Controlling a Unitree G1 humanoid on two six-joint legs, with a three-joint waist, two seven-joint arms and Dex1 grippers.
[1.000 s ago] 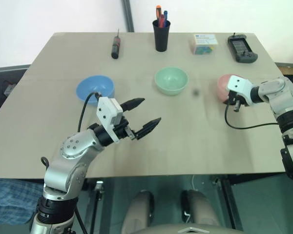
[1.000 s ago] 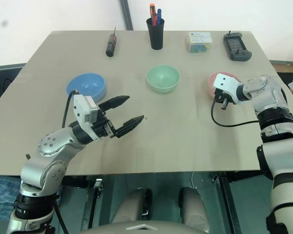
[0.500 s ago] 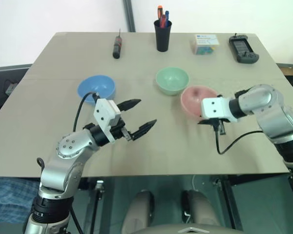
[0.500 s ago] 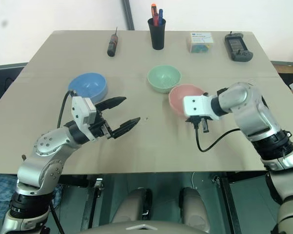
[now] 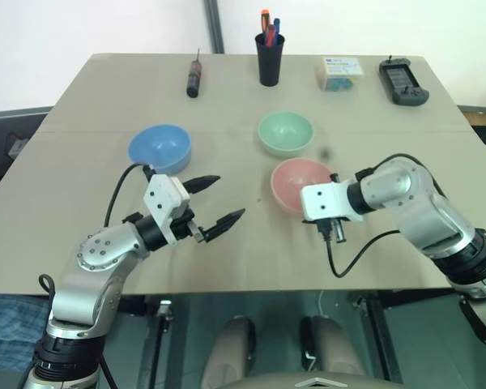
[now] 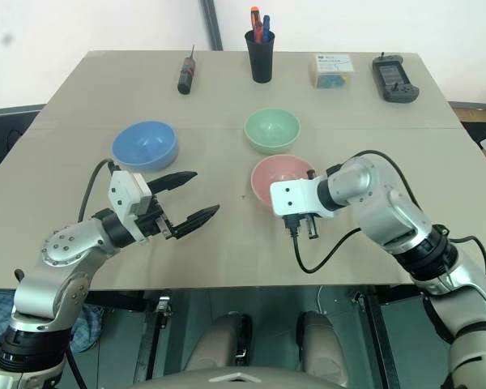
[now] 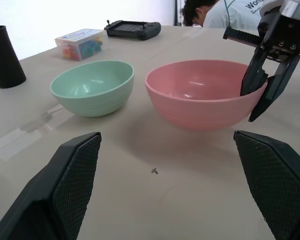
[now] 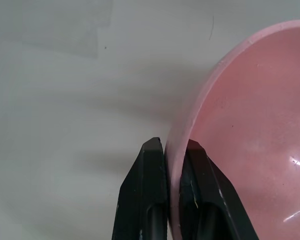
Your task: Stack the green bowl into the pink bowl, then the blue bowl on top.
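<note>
The pink bowl [image 5: 302, 184] is held slightly above the surface [image 5: 251, 251] just in front of the green bowl [image 5: 285, 134]; the blue bowl [image 5: 159, 149] lies well to the green bowl's left. Your right gripper [image 8: 172, 150] is clamped on the pink rim, one finger inside and one outside. Set the bowl flat before releasing. Your left gripper [image 5: 214, 201] hovers with fingers spread wide; approach the green bowl's rim with the right one.
</note>
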